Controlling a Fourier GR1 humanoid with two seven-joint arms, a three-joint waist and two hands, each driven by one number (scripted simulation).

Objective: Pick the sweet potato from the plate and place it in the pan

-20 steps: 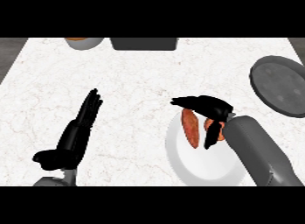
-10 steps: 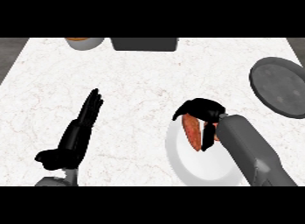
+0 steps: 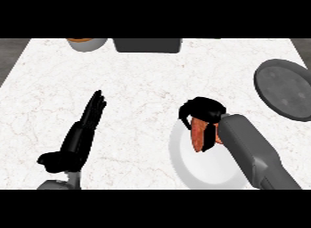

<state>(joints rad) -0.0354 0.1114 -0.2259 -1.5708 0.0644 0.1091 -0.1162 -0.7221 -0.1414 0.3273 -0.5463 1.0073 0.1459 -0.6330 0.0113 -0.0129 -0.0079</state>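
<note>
My right robot hand (image 3: 202, 111) curls over the sweet potato (image 3: 200, 135), which lies on the plate (image 3: 200, 171). I judge this the grasp step; next comes lifting it toward the pan (image 3: 289, 91), right of the plate. My left robot hand (image 3: 85, 127) rests open on the bench (image 3: 138, 84), left of the plate.

No legible text or labels anywhere

The right hand (image 3: 202, 111) curls over the far end of the sweet potato (image 3: 198, 133), hiding it. The pan (image 3: 288, 91) runs off the right edge. A container (image 3: 87, 43) at the far edge is cut off.
</note>
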